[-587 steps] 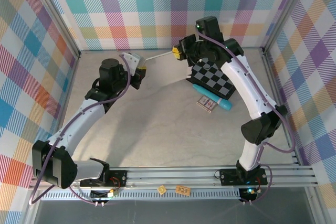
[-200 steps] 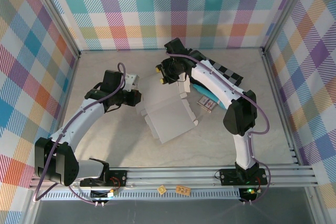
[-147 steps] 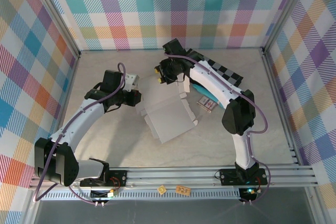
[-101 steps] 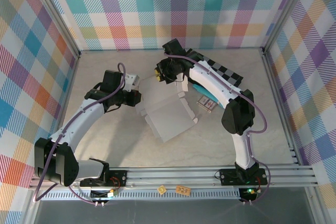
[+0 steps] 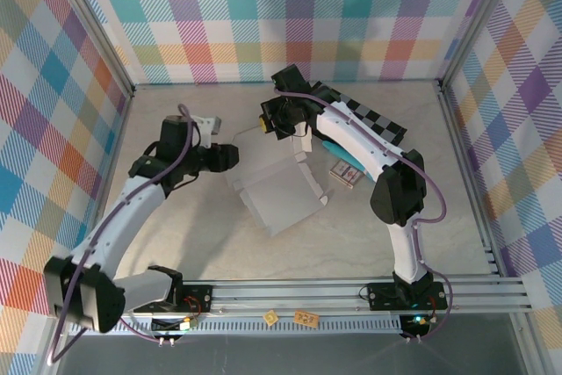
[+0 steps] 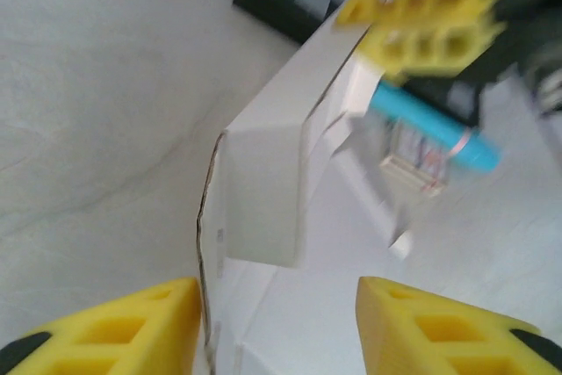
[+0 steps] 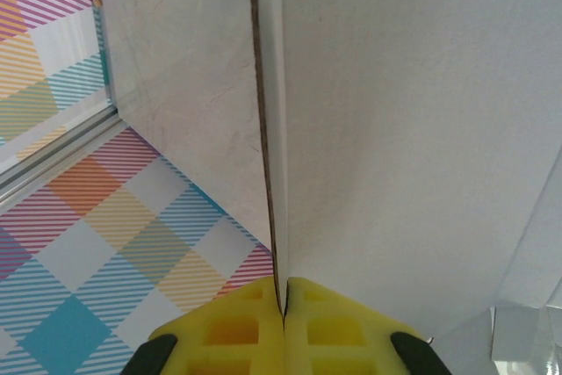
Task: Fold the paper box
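Observation:
The paper box (image 5: 279,192) is white cardboard, partly folded, lying mid-table with walls raised at its left and far sides. My right gripper (image 5: 266,122) is over its far end, shut on the edge of an upright panel. The right wrist view shows the yellow fingers (image 7: 219,331) pinched on that thin panel of the paper box (image 7: 395,129). My left gripper (image 5: 230,157) is at the box's left corner, open. In the left wrist view the gripper (image 6: 277,331) straddles the paper box (image 6: 263,191); the wall's edge stands close to the left finger, touched by neither.
A black-and-grey checkered board (image 5: 373,122) lies at the back right under the right arm. A teal pen (image 5: 338,151) and a small patterned packet (image 5: 344,173) lie right of the box. Plaid walls enclose the table; an aluminium rail (image 5: 351,292) runs along the front.
My left gripper has come down, opened and let go of the box's left wall. The right gripper has closed onto the far panel's edge.

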`<move>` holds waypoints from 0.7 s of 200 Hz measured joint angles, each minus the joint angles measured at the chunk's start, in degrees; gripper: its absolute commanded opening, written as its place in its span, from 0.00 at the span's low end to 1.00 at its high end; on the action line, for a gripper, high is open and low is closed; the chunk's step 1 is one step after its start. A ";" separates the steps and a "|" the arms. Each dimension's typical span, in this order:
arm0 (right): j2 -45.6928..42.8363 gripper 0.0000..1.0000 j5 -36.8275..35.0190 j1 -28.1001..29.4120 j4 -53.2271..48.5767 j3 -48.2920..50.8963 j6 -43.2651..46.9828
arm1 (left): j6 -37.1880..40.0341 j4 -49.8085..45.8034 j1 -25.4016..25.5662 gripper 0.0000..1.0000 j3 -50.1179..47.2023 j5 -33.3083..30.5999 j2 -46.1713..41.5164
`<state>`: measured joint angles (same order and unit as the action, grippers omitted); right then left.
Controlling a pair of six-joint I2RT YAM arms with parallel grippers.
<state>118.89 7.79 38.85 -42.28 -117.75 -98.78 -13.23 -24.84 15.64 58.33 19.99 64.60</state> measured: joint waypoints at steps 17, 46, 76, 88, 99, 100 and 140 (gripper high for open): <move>0.00 0.00 -0.31 0.00 0.57 0.00 -0.35 | -8.33 1.11 0.02 0.51 0.76 -0.04 -3.85; 0.00 0.00 -0.87 0.00 1.53 0.00 -1.11 | -24.68 -0.98 0.02 0.46 5.81 -0.57 -3.48; 0.00 0.00 -1.18 0.00 2.49 0.00 -1.51 | -36.57 -6.01 0.13 0.46 11.85 -1.40 2.69; 0.00 0.00 -1.29 0.00 2.60 0.00 -1.53 | -40.37 -7.52 0.35 0.46 13.44 -1.73 4.63; 0.00 0.00 -1.27 0.00 2.73 0.00 -1.55 | -42.91 -8.74 0.68 0.46 14.69 -1.99 5.99; 0.00 0.00 -1.27 0.00 2.75 0.00 -1.55 | -43.15 -9.01 0.72 0.46 14.84 -2.08 6.19; 0.00 0.00 -1.25 0.00 2.95 0.00 -1.57 | -46.75 -12.31 1.22 0.47 17.57 -5.05 9.14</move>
<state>118.89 6.55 38.85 -39.33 -117.75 -100.36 -59.99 -37.15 16.86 75.90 14.94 73.73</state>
